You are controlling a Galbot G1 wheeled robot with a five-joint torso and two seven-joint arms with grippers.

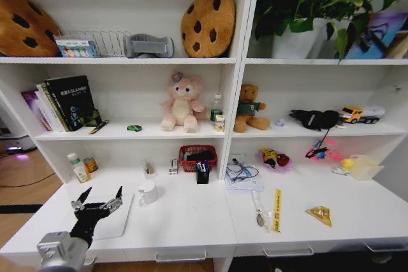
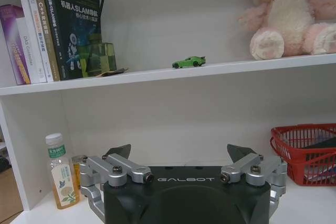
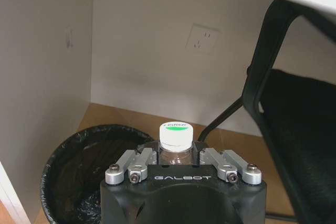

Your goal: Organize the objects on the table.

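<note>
**At the desk's left end, one claw spread; the other holds a bottle over the bin**

On the left, the left claw (image 1: 97, 199) hovers spread wide and empty above the white desk (image 1: 191, 221), over a pale mat (image 1: 118, 221). Ahead of it: one white mug (image 1: 147, 192) just to its right, one drink bottle (image 1: 79, 168) by the left wall, and, up on the shelf, one green toy car (image 2: 188, 62) lying lengthwise along the edge. I'd judge the left arm nearer to all three. Further right, one red basket (image 1: 197, 157), then a yellow ruler (image 1: 276, 209) lying front to back. Over to the right claw (image 3: 176, 157): it's pinching a small clear bottle (image 3: 175, 141) with a white-and-green cap, upright, directly above one black-lined bin (image 3: 79, 171) on the floor, beside a black chair (image 3: 294, 103).
</note>
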